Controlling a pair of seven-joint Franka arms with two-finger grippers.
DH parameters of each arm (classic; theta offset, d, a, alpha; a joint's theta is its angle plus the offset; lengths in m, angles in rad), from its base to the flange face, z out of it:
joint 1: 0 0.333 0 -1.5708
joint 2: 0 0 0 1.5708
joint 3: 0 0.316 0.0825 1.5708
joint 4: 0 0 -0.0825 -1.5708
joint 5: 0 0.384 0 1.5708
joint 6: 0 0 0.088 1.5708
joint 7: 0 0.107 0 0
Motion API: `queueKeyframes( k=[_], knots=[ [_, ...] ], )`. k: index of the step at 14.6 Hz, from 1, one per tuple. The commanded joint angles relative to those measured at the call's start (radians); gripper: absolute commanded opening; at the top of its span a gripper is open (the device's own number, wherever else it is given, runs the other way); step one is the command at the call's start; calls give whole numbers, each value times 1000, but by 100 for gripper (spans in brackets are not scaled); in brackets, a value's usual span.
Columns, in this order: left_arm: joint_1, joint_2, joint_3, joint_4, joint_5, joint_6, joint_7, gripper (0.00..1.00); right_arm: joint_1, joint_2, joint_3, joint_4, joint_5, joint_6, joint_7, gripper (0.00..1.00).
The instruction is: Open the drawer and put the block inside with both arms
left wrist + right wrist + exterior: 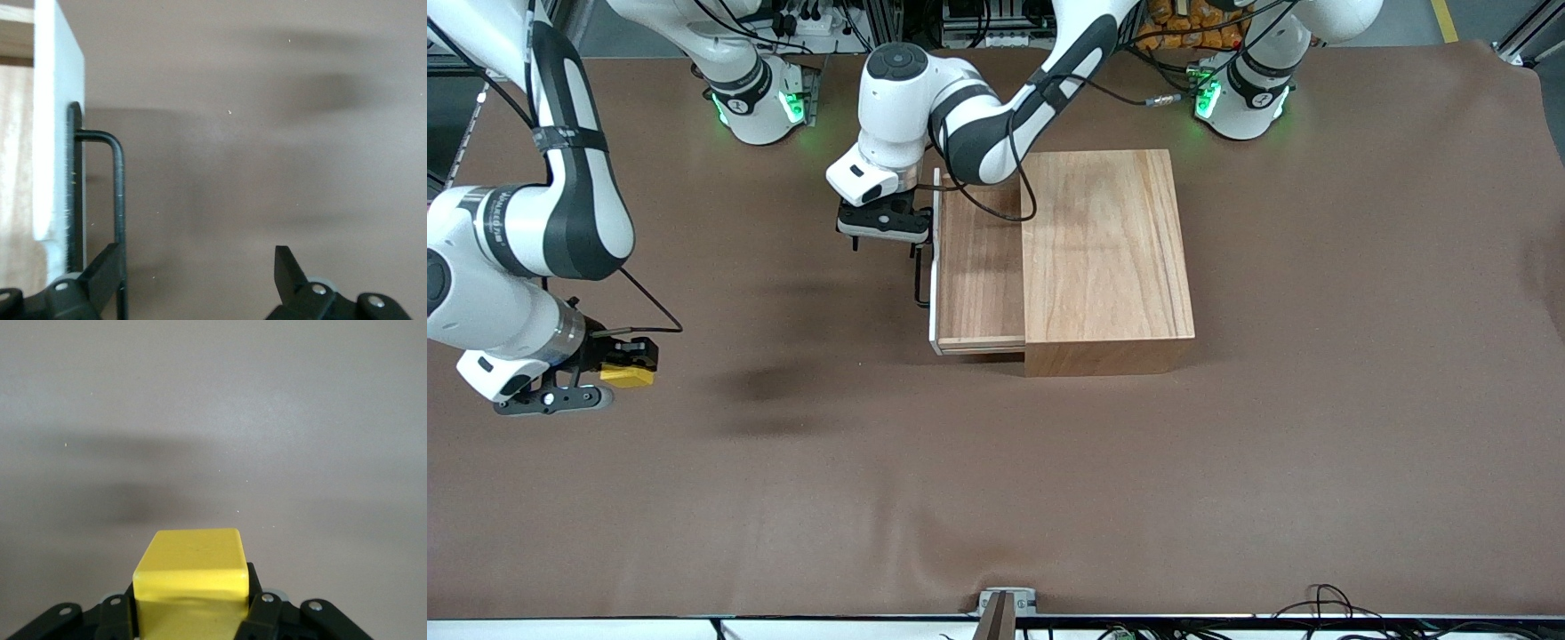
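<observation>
Right wrist view: right gripper (190,613) jaws clamped on the yellow block (191,581), held up over bare brown table (996,498) at the right arm's end. Left gripper (193,283) jaws apart, one finger (100,273) against the black wire handle (119,200), just in front of the drawer (978,276). Drawer pulled partly out of the wooden box (1107,258). Brown mat wrinkled near the edges. Left arm (996,124) reaches across from its green-lit base (1240,102).
</observation>
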Motion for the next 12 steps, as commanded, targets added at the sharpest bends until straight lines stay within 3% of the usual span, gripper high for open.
queueKeyframes(
  k=[1,7,10,12],
  knots=[
    [17,-81,0,-12,-34,-81,-7,100,-1,9,3,81,33,-78,-49,2],
    [115,-231,4,-27,-37,-348,85,100,10,5,3,113,101,-123,-45,3],
    [201,-296,3,-27,-39,-453,206,100,17,-4,8,177,113,-331,-42,3],
    [267,-342,1,-32,-39,-508,315,100,46,-40,56,203,138,-423,-31,2]
  ],
)
